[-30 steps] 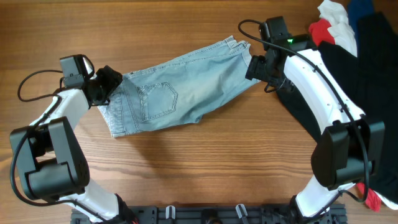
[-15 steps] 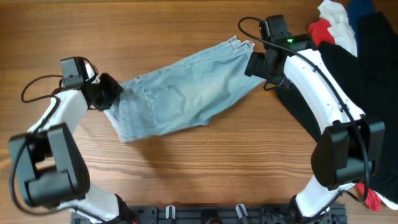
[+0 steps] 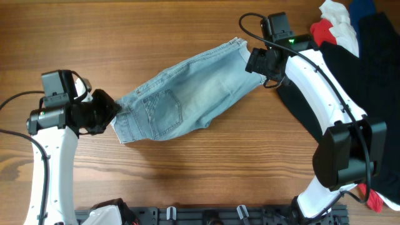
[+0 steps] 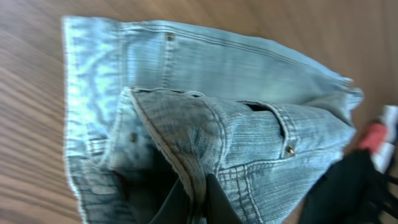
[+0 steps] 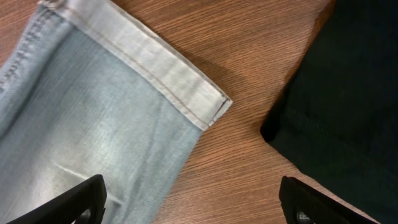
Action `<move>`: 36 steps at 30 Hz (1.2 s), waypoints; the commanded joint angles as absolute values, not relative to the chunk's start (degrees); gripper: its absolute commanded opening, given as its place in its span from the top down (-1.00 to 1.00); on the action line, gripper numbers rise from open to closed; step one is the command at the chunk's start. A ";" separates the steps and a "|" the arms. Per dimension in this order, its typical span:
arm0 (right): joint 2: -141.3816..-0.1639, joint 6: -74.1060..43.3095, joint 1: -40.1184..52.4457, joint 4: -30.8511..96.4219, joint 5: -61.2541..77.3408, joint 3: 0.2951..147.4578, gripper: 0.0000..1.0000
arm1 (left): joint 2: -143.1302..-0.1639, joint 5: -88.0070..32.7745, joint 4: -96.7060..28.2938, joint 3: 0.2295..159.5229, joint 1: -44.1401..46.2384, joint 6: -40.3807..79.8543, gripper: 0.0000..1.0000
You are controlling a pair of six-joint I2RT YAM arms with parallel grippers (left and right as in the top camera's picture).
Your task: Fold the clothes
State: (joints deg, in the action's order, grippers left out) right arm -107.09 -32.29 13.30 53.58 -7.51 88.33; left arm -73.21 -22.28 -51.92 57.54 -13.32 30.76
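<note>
While the denim shorts (image 3: 187, 94) lie stretched diagonally across the wooden worktop (image 3: 187, 172), with a back pocket (image 3: 164, 106) turned upward, their waistband (image 3: 122, 125) at the lower left is clamped by the left gripper (image 3: 107, 112). In the left wrist view its dark fingers (image 4: 173, 208) are seen closed on a bunched fold of the denim. The leg end reaches to the upper right, where the right gripper (image 3: 255, 62) is held just beside the stitched hem (image 5: 146, 62), its jaws spread wide with nothing between them. The cloth is not touched there. A black garment (image 3: 369, 69) is spread to the right of the shorts, near the hem but apart from it, and red and white garments (image 3: 331, 25) are heaped at the far right corner.
</note>
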 commanded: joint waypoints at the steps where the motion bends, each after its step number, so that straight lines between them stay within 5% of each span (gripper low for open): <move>1: -108.44 -32.25 13.43 53.41 -6.72 88.82 -0.79 | -75.11 -16.21 -50.30 54.72 -13.23 30.50 0.92; 18: -108.44 -31.44 13.43 54.87 -6.31 88.82 -0.79 | -81.56 -4.89 -29.74 50.09 -13.23 30.57 0.91; 19: -108.44 -31.46 13.43 54.87 -6.31 88.82 -0.79 | -81.56 -3.81 -29.06 50.09 -13.23 30.55 0.67; 21: -108.44 -31.44 13.43 54.87 -6.33 88.82 -0.79 | -81.84 -2.33 -28.95 50.09 -13.26 30.52 -0.52; 22: -108.44 -31.46 13.43 54.87 -6.31 88.82 -0.79 | -82.13 -2.24 -29.52 50.09 -13.30 30.50 -0.79; 26: -108.44 -31.40 13.43 54.89 -6.33 88.82 -0.79 | -82.24 -2.55 -34.63 50.09 -13.28 30.57 -0.96; 31: -108.44 -31.42 13.43 54.96 -6.31 88.82 -0.79 | -82.02 -9.06 -36.93 50.09 -13.28 30.57 -0.87; 36: -108.44 -31.44 13.43 55.96 -6.33 88.82 -0.79 | -82.21 -16.75 -36.84 50.09 -12.67 31.22 -0.08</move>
